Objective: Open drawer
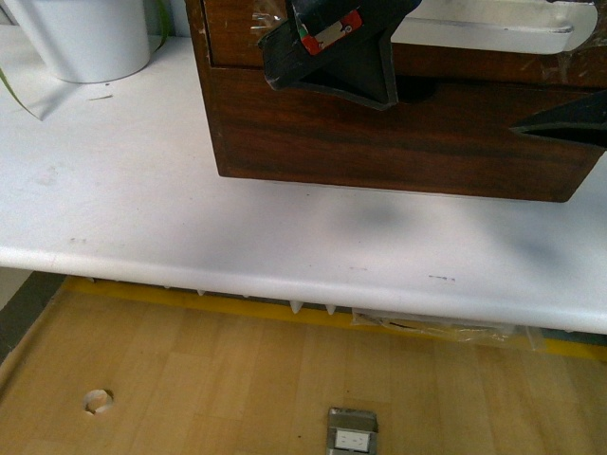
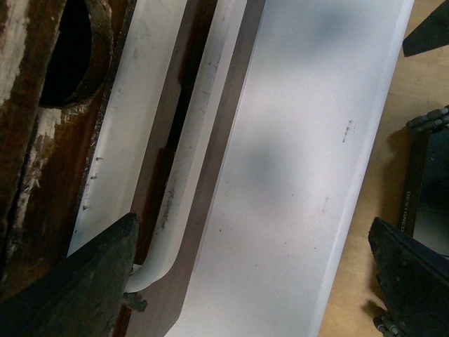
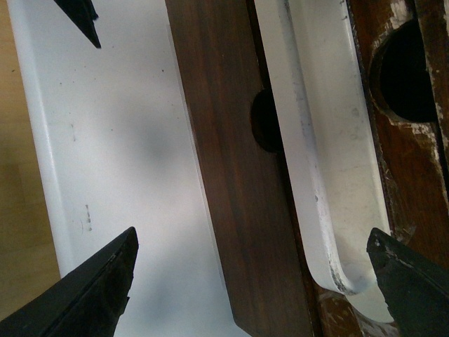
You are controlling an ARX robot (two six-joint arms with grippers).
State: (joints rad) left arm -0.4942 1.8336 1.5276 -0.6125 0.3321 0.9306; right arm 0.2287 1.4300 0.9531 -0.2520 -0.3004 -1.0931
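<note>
Item 1: red-and-white label (image 1: 332,31) on the left gripper (image 1: 365,57), front view; any print on it is too small to read.
Item 2: line of white lettering (image 2: 403,210) on a black frame (image 2: 421,189) over the floor, left wrist view; blurred and not legible with certainty.
No other text, brand, number or sign can be read.

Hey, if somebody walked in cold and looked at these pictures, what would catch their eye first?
The dark wooden cabinet on the white table dominates the front view, with the long white handle on its drawer at the top. The left tool and right tool both stand open near that handle, and the wrist views show chipped wood around a half-round notch.
</note>
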